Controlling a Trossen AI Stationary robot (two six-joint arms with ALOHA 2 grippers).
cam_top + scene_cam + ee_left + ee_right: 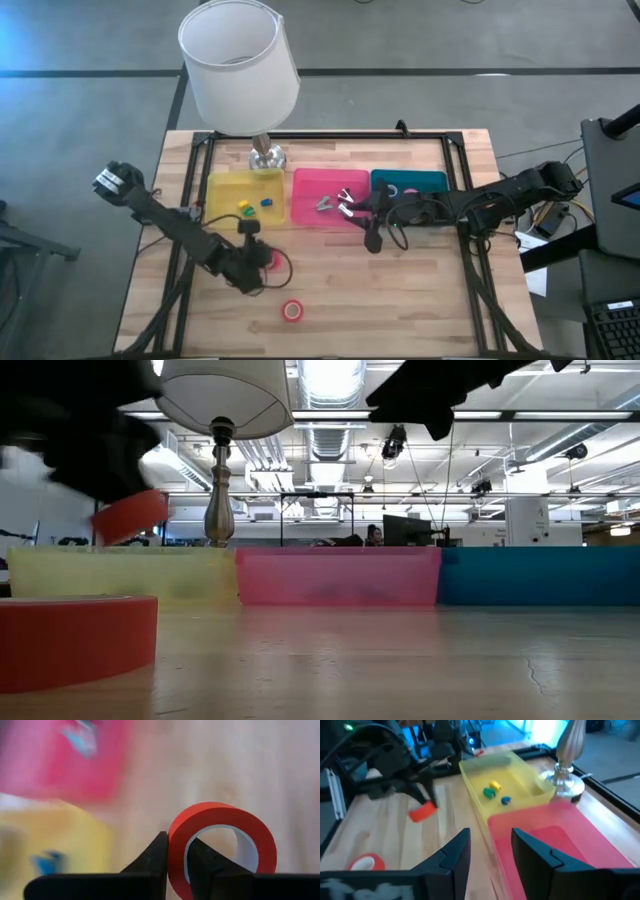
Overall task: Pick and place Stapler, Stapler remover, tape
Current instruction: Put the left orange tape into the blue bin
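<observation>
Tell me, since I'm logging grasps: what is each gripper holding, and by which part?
The left gripper holds a red tape roll by its ring wall, one finger inside the core, one outside. The right gripper is open over the pink tray, holding nothing.

Wooden slat table (400,300) with black frame, sits on grey floor (90,110) crossed by a dark line near frame top. Table lamp, white shade (238,65), silver base (267,155), at table's far edge, upper centre of high view. Low view: big open hall, exposed ceiling ducts (335,435) and strip lights (330,375) across top, monitor (410,530) and seated person (374,535) centre background. Dark equipment and a keyboard (615,325) at right edge of high view.
</observation>
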